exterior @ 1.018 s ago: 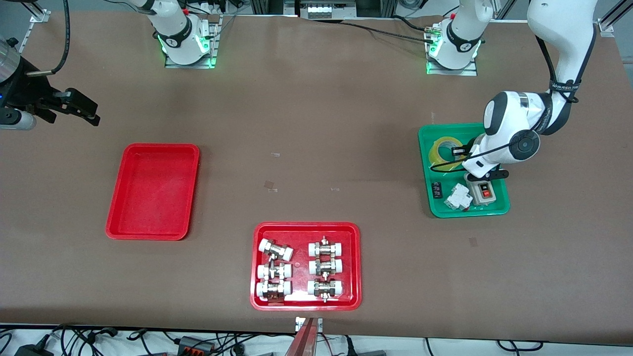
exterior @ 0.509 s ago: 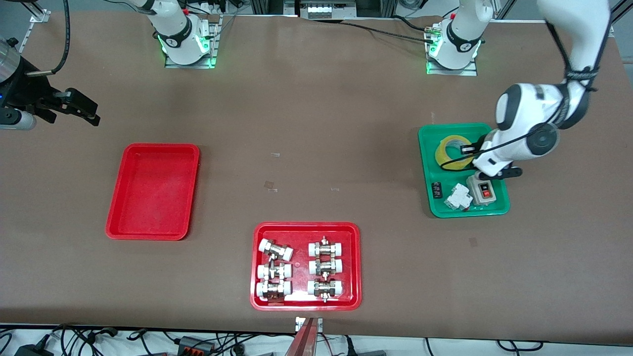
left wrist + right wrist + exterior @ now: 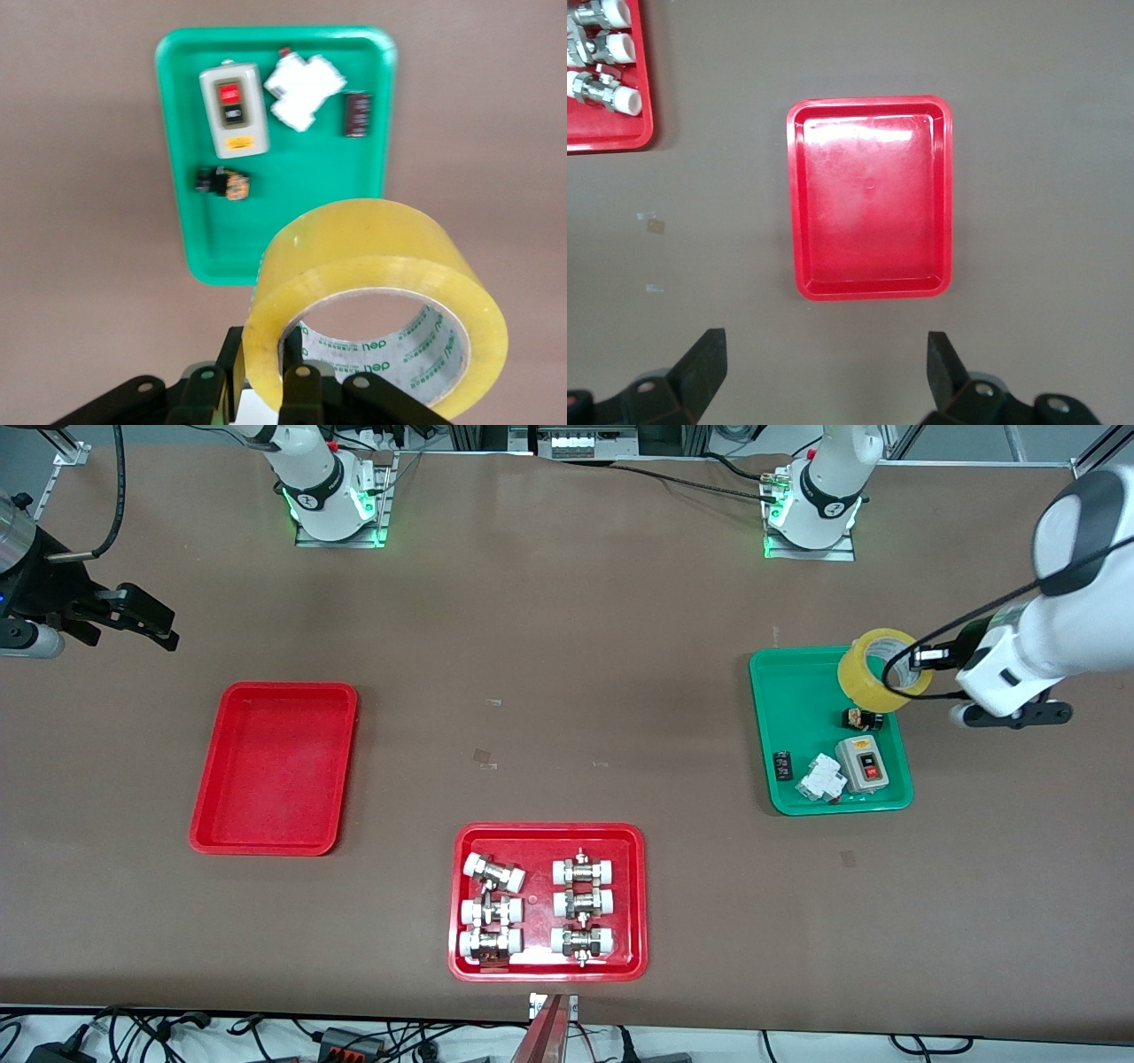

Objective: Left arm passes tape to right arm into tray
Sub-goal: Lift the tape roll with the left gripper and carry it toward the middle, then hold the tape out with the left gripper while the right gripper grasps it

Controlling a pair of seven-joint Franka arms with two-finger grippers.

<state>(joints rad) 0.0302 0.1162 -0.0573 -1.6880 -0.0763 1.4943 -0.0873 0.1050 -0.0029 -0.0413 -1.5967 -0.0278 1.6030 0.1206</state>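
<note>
- Your left pincer (image 3: pixel 266 390) was clamped on the wall of the tape (image 3: pixel 883 669), one finger (image 3: pixel 301 394) inside the core and the other outside, holding the yellow roll up in the air over the green tray (image 3: pixel 802 691).
- That green tray sat at the left arm's end of the desk; in it you had a grey switch box (image 3: pixel 862 763) with a red button, a white breaker (image 3: pixel 820 777), a small black part (image 3: pixel 781 765) and a small black-and-orange piece (image 3: pixel 863 719) just under the roll.
- Your left arm (image 3: pixel 1045 638) reached in from the desk's edge at that end.
- Your right pincer (image 3: pixel 824 363) waited with its fingers spread wide and nothing between them, high over the desk edge at the right arm's end.
- The plain red tray (image 3: pixel 275 766) lay flat near that end, with nothing in it.
- A second red tray (image 3: pixel 547 901) with white-capped metal fittings (image 3: pixel 493 908) sat by the desk's edge nearest the front camera.
</note>
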